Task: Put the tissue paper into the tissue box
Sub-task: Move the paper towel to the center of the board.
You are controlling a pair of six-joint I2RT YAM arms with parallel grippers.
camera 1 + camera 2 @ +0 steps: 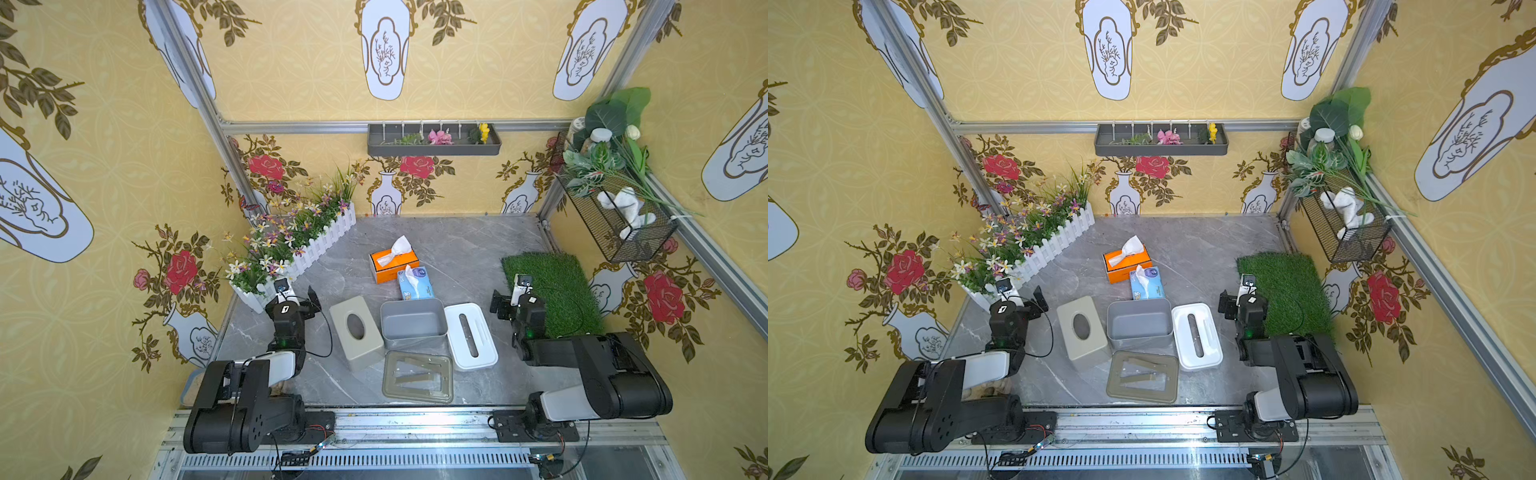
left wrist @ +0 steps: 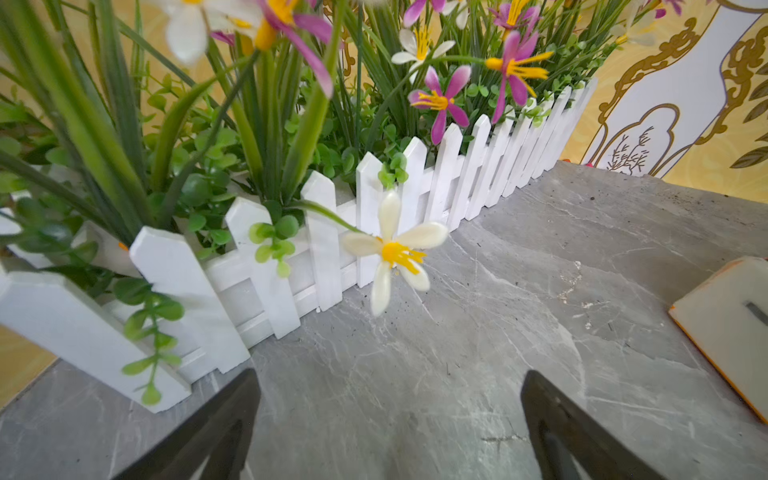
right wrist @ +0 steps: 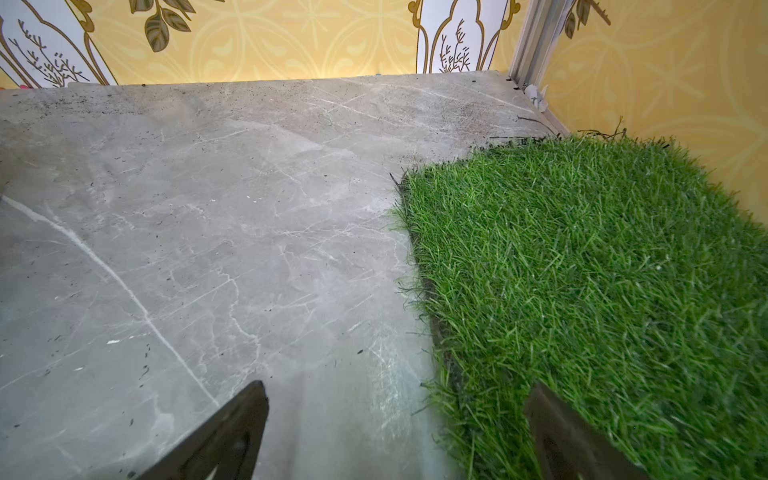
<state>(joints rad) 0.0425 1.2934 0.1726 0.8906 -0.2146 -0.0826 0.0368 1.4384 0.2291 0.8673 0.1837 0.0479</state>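
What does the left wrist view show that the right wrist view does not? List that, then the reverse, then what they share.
Only the left wrist view: a white picket-fence planter filled with purple and white artificial flowers, and one corner of an orange-edged cardboard box.

Only the right wrist view: a green artificial grass mat and a silver metal frame post in the far corner.

Both: the grey marble tabletop, yellow patterned wallpaper, and an open, empty gripper, the left gripper and the right gripper.
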